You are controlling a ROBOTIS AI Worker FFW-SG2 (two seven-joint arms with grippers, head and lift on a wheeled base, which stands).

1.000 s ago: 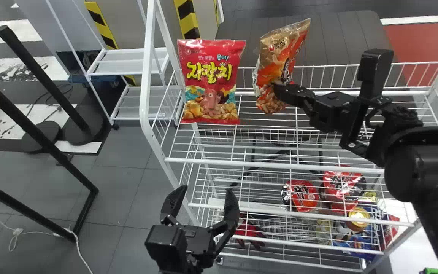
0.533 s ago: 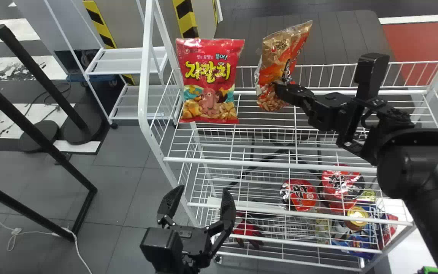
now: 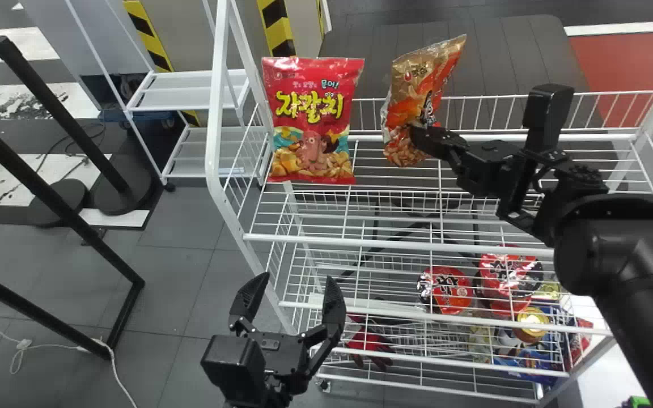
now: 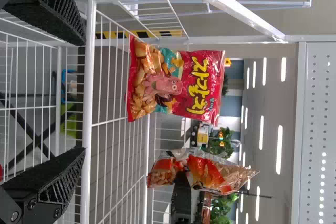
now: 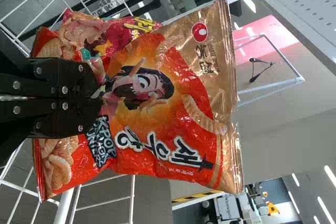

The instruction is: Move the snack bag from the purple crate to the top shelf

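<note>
My right gripper (image 3: 417,131) reaches over the top shelf (image 3: 394,245) from the right, shut on the orange and gold snack bag (image 3: 411,96), which stands upright at the shelf's back part. In the right wrist view the right gripper (image 5: 97,95) pinches the lower part of that snack bag (image 5: 173,103). A red snack bag (image 3: 312,119) stands upright at the shelf's left end, apart from the held one. In front of the rack's lower left, my left gripper (image 3: 288,286) is open and holds nothing; the left wrist view shows the left gripper (image 4: 84,95) likewise open.
Lower rack levels hold red round packs (image 3: 448,290), a red and black glove-like item (image 3: 369,343) and several colourful packets (image 3: 536,357). The rack's white left post (image 3: 217,113) rises beside the red bag. A black metal frame (image 3: 54,198) stands at the left.
The right arm's wrist and forearm have shifted slightly left and down in the head view, while the held bag has barely moved. My left gripper has drifted a little to the left.
</note>
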